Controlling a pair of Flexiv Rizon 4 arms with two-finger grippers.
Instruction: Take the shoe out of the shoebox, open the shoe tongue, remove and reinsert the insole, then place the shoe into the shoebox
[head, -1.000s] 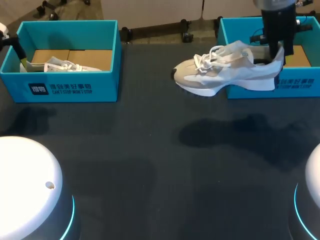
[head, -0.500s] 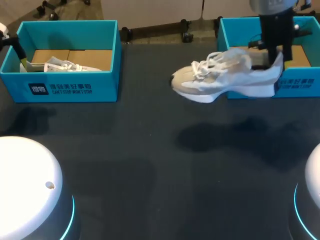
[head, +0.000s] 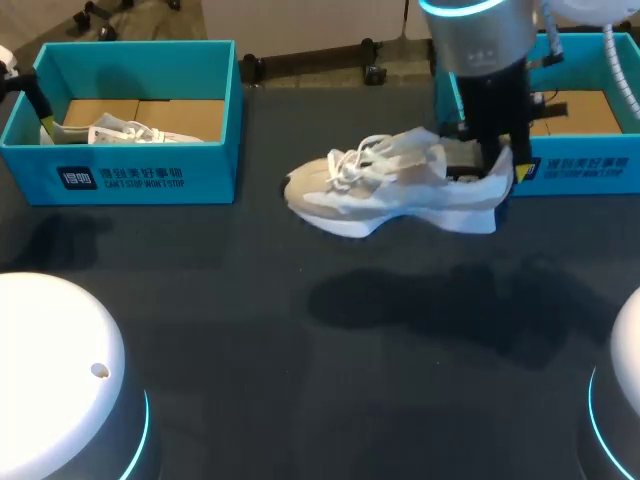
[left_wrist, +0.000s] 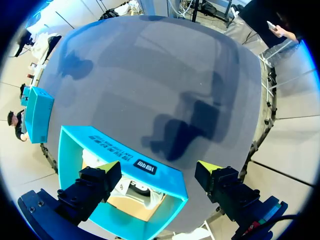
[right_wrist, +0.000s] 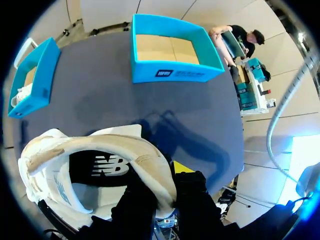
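Note:
A beige and white shoe (head: 395, 190) hangs level above the middle of the dark table, toe pointing left. My right gripper (head: 500, 172) is shut on its heel collar; in the right wrist view the heel (right_wrist: 100, 155) sits between the fingers of the right gripper (right_wrist: 161, 187). The right teal shoebox (head: 585, 170) behind it shows only its cardboard floor. My left gripper (left_wrist: 159, 170) stands open over the left teal shoebox (left_wrist: 150, 167), holding nothing. That left shoebox (head: 130, 175) holds a second white shoe (head: 120, 130).
Two white round arm bases (head: 50, 380) stand at the table's front corners. Bare dark table (head: 300, 330) lies between the boxes and in front of the held shoe.
My right arm has carried the shoe left and toward the front, away from the right shoebox and out over the table's middle. The left arm has not moved.

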